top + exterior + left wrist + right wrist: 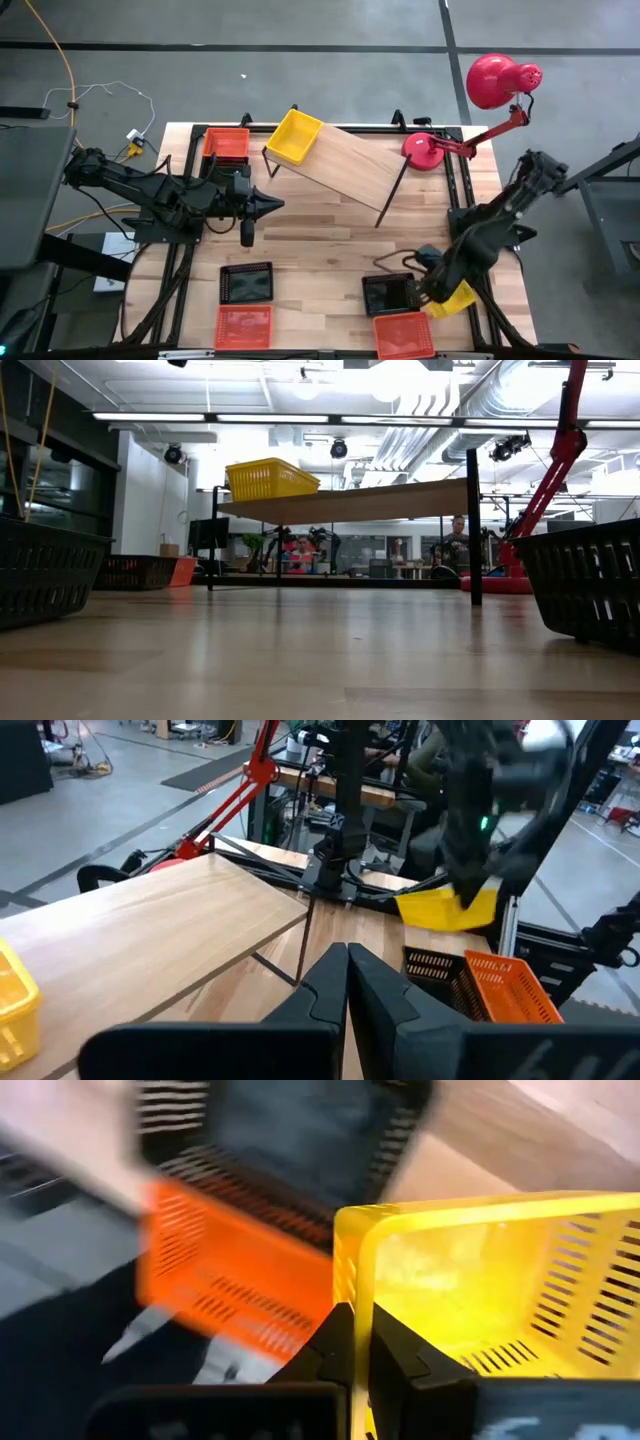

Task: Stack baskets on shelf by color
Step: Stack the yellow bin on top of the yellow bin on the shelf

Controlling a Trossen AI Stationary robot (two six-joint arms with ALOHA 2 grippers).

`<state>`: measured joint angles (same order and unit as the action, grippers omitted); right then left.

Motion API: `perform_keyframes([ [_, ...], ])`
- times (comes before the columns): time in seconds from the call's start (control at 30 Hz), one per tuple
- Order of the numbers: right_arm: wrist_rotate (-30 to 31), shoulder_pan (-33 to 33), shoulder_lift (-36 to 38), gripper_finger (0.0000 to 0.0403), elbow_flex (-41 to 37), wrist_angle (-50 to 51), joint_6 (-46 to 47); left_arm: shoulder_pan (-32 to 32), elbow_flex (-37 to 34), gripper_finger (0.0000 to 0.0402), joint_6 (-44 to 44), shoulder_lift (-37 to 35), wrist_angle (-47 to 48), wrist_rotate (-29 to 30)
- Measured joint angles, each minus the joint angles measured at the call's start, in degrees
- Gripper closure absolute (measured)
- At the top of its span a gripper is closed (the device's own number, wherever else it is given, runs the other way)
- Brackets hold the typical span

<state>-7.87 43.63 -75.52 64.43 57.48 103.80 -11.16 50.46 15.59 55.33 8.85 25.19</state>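
A: Right gripper is clamped on the near wall of a yellow basket, fingers pinched over its rim, at the table's front right corner.

B: And that basket is held up inside the table's right edge, just beside the black basket and the orange-red basket in front of it.

A: From the right wrist, the held basket fills the view past the fingers, with those orange and black ones off to one side.

B: Over to the shelf, angled across the back of the table. A second yellow basket rests on its left end.

A: The low view confirms it, that basket sitting alone up on the board.

B: Left gripper hovers over the table left of centre, fingers pressed together, holding nothing, well apart from every basket.

A: Behind it, an orange-red basket at the back left. Up front left, a black one with another orange-red basket right in front.
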Motion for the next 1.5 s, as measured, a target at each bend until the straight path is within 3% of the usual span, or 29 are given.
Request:
perform_keyframes([
  [0.3,-2.12,-9.66,2.07,0.0402,17.83,0.62,-28.92,0.00,0.00,0.0402,-7.12,0.00,-4.76,0.13],
  [0.63,2.22,-21.77,-12.23,0.0402,43.91,1.00,-75.46,0.00,0.02,0.0401,-8.32,0.00,-7.28,2.06],
  [0.73,5.93,-25.60,-17.66,0.0403,51.95,3.70,-86.53,-0.09,0.03,0.0401,-7.79,-0.30,-9.83,2.06],
  [0.87,16.30,-30.55,-24.33,0.0403,61.62,5.72,-97.78,-0.54,2.93,0.0401,-6.08,-2.44,-10.56,-4.72],
  [1.0,32.63,-35.91,-30.06,0.0403,69.65,4.09,-102.57,-0.93,6.70,0.0401,-4.81,-5.24,-10.52,-12.45],
  [1.07,37.37,-38.90,-32.01,0.0403,70.24,0.74,-102.59,-1.45,8.08,0.0401,-4.82,-6.57,-10.60,-14.07],
  [1.2,35.97,-44.07,-33.63,0.0403,65.68,-8.53,-96.93,-3.03,8.63,0.0401,-5.51,-9.31,-10.54,-13.91],
  [1.5,37.34,-47.42,-42.31,0.0403,65.11,-11.24,-87.87,-4.07,8.64,0.0401,-5.74,-11.05,-9.97,-9.13],
])
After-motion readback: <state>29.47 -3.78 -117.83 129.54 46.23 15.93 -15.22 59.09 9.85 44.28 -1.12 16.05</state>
